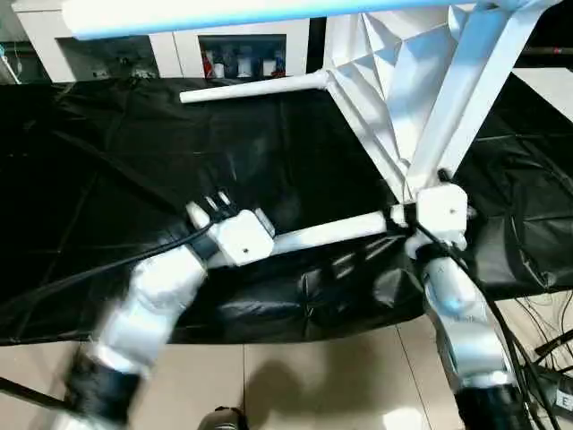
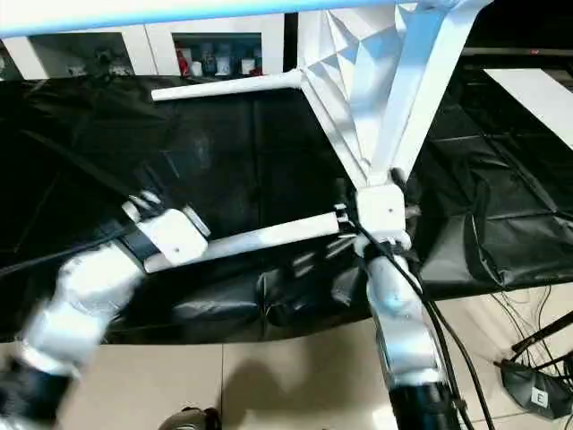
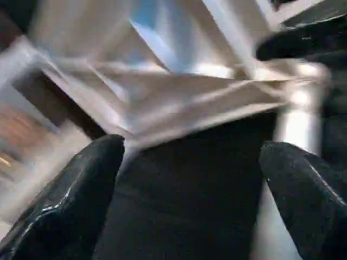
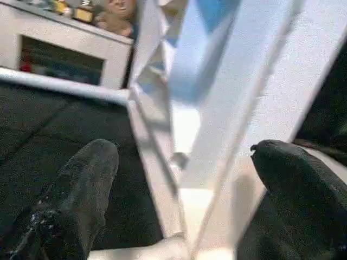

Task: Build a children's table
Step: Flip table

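The children's table [image 1: 380, 76] lies tipped on its side on the black cloth, its ribbed underside facing me. One white leg [image 1: 255, 90] points left at the back. A lower leg [image 1: 331, 230] runs left along the cloth, and its free end lies by my left wrist. My left gripper [image 1: 213, 206] is open over the cloth with nothing between its fingers [image 3: 81, 184]. My right gripper [image 1: 439, 179] is open too, its fingers [image 4: 87, 179] standing either side of the tabletop's slanting rim [image 1: 466, 90]. Another leg [image 1: 224, 13] crosses the top of the view.
The big black-draped table [image 1: 107, 179] ends at a front edge just below both wrists, with tiled floor [image 1: 313, 376] beyond it. A white cabinet with glass doors [image 1: 179, 45] stands at the back. Cables [image 1: 546, 349] lie on the floor at the right.
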Motion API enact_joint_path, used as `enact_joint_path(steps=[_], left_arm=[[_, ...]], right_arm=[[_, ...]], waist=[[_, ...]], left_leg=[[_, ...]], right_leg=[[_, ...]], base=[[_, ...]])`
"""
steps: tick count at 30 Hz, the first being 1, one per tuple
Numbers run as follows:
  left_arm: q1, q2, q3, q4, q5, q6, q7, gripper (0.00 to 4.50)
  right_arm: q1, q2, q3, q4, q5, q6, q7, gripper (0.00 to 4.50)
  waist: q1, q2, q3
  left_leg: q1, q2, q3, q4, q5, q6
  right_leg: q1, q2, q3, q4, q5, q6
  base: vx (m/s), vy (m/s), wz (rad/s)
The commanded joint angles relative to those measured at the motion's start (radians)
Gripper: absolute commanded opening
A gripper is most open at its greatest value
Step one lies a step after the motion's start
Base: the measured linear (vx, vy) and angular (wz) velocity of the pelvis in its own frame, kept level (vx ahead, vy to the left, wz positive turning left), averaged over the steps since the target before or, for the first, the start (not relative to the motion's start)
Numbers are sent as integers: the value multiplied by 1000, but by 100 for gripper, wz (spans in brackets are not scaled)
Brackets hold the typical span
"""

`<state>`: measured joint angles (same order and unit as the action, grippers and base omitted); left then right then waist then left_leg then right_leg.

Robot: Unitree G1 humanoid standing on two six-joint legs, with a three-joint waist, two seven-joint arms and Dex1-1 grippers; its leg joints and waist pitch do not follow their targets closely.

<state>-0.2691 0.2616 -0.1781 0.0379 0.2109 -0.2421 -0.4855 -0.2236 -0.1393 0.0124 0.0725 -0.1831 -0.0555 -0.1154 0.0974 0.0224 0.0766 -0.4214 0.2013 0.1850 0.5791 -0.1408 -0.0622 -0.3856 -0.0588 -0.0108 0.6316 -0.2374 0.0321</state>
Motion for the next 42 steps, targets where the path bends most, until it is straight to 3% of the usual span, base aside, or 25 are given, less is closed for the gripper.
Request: enact_joint_path(steps=[1, 5, 9, 11, 16, 17, 19, 21, 22, 23, 26, 34, 37, 42], left_arm=[[-2, -12, -5, -22, -101, 67, -44, 450], [4, -35, -16, -42, -187, 135, -93, 450], [6, -40, -20, -64, -207, 175, -129, 450], [7, -33, -37, -85, -230, 212, -153, 450], [3, -13, -60, -104, -223, 235, -167, 450], [3, -13, -60, -104, -223, 235, -167, 450], [6, -6, -64, -116, -212, 247, -173, 450], [11, 4, -72, -129, -206, 259, -181, 450], [17, 8, -77, -142, -213, 269, -190, 450], [23, 10, -79, -156, -220, 281, -195, 450], [32, 14, -83, -175, -224, 297, -192, 450], [35, 24, -87, -192, -223, 318, -192, 450], [32, 19, -87, -208, -245, 355, -202, 450], [31, -3, -77, -224, -300, 410, -207, 450]], right_arm=[[6, 0, -10, -25, -33, -28, -48, 436], [-28, -21, -34, 20, -50, -21, -76, 436], [-80, -45, -40, 97, -42, -23, -52, 436], [-173, -75, -44, 228, 14, -63, 29, 436], [-284, -121, -61, 374, 27, -89, 61, 436], [-284, -121, -61, 374, 27, -89, 61, 436], [-335, -140, -64, 445, 38, -82, 111, 436], [-360, -144, -67, 485, 66, -75, 162, 436], [-375, -151, -66, 510, 68, -81, 168, 436], [-392, -159, -71, 536, 65, -101, 155, 436], [-420, -163, -105, 570, 99, -116, 144, 436], [-482, -182, -138, 678, 195, -151, 316, 436], [-519, -202, -122, 749, 215, -131, 446, 436], [-563, -223, -94, 870, 182, -141, 498, 436]], waist=[[0, 6, -67], [-7, 3, -66], [-10, 7, -67], [-17, 5, -68], [-15, -2, -72], [-13, 1, -72], [-15, -4, -75], [-14, -2, -72], [-17, -17, -72], [-14, -12, -70], [-11, -14, -70], [-9, -9, -74], [-11, -10, -76], [-13, -11, -74]], left_leg=[[45, 21, -16, -64, -248, -40], [44, 20, -16, -64, -254, -30], [45, 20, -16, -61, -241, -26], [44, 19, -16, -60, -244, -24], [41, 19, -12, -51, -176, 3], [42, 19, -12, -49, -175, 6], [41, 19, -11, -47, -175, 14], [42, 21, -10, -47, -190, 16], [41, 21, -7, -47, -191, 22], [40, 22, -7, -47, -187, 26], [42, 22, -5, -45, -196, 27], [39, 21, -6, -43, -197, 28], [37, 20, -6, -40, -189, 40], [35, 19, -3, -37, -190, 45]], right_leg=[[14, -52, 26, -65, 62, -140], [18, -51, 26, -68, 45, -126], [20, -51, 25, -67, 52, -120], [23, -52, 23, -66, 50, -137], [29, -48, 21, -58, 127, -158], [28, -48, 21, -58, 123, -163], [31, -50, 21, -55, 119, -174], [29, -51, 22, -59, 90, -180], [30, -49, 22, -61, 84, -183], [28, -54, 22, -61, 57, -192], [25, -53, 24, -63, 11, -191], [25, -52, 21, -61, 7, -201], [29, -51, 19, -59, 37, -220], [29, -53, 18, -61, 15, -263]], base=[[0, 0, 0], [0, 0, 0], [0, 0, 0], [0, 0, 0], [0, 0, 0], [0, 0, 0], [0, 0, 0], [0, 0, 0], [0, 0, 0], [0, 0, 0], [0, 0, 0], [0, 0, 0], [0, 0, 0], [0, 0, 0]])
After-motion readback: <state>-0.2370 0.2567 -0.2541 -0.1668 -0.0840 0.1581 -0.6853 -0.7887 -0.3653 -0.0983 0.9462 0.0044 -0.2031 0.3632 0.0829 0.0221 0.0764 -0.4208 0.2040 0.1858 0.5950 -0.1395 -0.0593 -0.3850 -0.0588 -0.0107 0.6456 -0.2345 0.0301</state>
